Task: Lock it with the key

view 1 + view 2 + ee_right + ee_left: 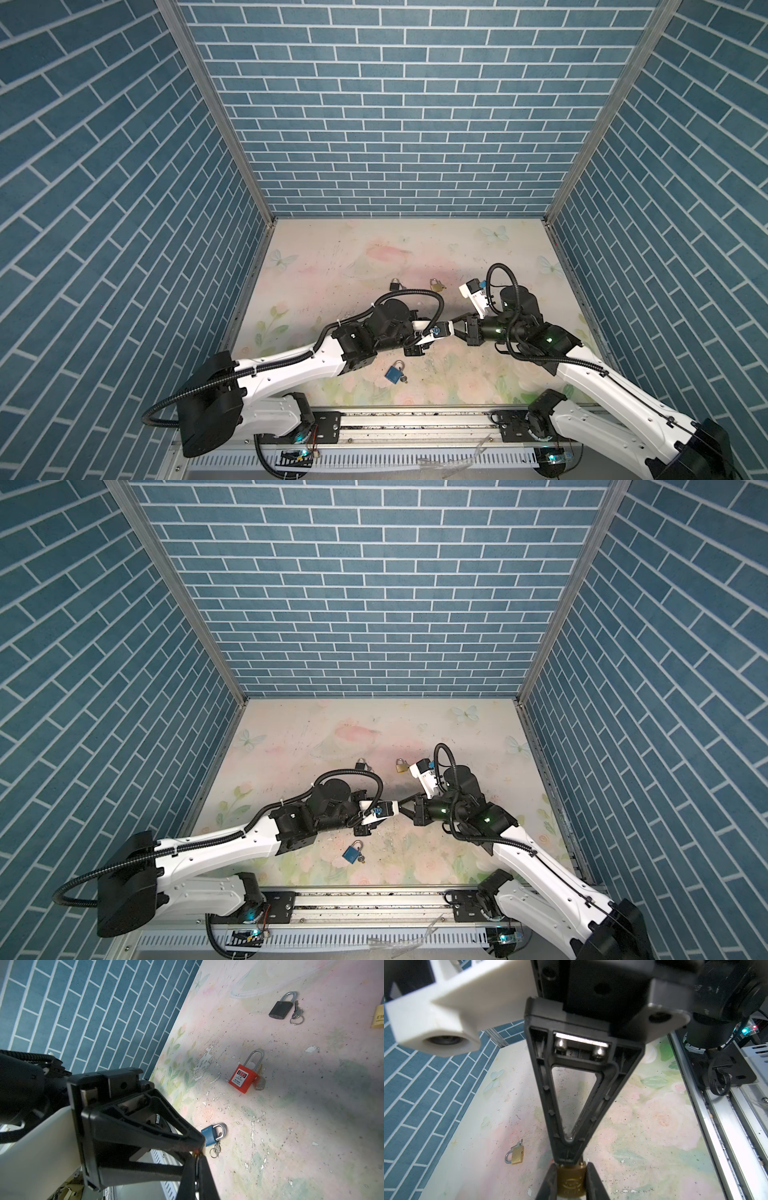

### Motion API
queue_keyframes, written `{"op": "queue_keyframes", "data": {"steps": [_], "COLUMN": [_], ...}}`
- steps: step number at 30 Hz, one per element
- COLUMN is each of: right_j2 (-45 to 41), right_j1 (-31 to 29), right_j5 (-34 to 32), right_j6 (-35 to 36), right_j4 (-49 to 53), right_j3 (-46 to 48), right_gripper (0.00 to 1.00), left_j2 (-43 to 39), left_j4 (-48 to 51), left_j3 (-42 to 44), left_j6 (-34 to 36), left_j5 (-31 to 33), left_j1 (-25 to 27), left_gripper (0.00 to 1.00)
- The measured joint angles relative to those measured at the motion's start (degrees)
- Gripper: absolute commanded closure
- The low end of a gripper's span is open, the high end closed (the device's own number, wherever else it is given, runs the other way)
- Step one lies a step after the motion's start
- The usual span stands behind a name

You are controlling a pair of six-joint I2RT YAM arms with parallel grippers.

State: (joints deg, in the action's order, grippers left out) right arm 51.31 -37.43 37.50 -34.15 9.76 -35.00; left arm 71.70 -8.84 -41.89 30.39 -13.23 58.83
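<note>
You have the flowered worktop (332, 257) under both arms, which meet above its middle. Your left pincer (571, 1167) is clamped on a brass padlock (571, 1182), held above the worktop. Your right pincer (568, 1153) has its fingers pressed together, with the tip against the end of that padlock. The key is hidden there, so I cannot tell if it is gripped. A blue padlock (392, 374) lies near the front rail, with small keys (215, 1150) beside it.

Top views overhead, facing down, wrist views close, tabletop (332, 257) shared
</note>
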Motion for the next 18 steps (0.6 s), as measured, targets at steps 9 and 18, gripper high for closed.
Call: {"op": "queue_keyframes", "data": {"steps": [9, 18], "right_j2": [0.98, 0.37], "right_j1": [0.11, 0.11], "right_j5": [0.94, 0.52], "right_j6": [0.11, 0.11], "right_j4": [-1.36, -1.05], "right_j3": [0.85, 0.85], "right_gripper": [1.00, 0.96], "left_j2": [0.28, 0.28], "left_j4": [1.64, 1.64], "left_j3": [-0.52, -0.63], "left_j6": [-0.63, -1.33], "left_j5": [-0.31, -1.07], "left_j1": [0.00, -0.09], "left_gripper": [1.00, 1.00]}}
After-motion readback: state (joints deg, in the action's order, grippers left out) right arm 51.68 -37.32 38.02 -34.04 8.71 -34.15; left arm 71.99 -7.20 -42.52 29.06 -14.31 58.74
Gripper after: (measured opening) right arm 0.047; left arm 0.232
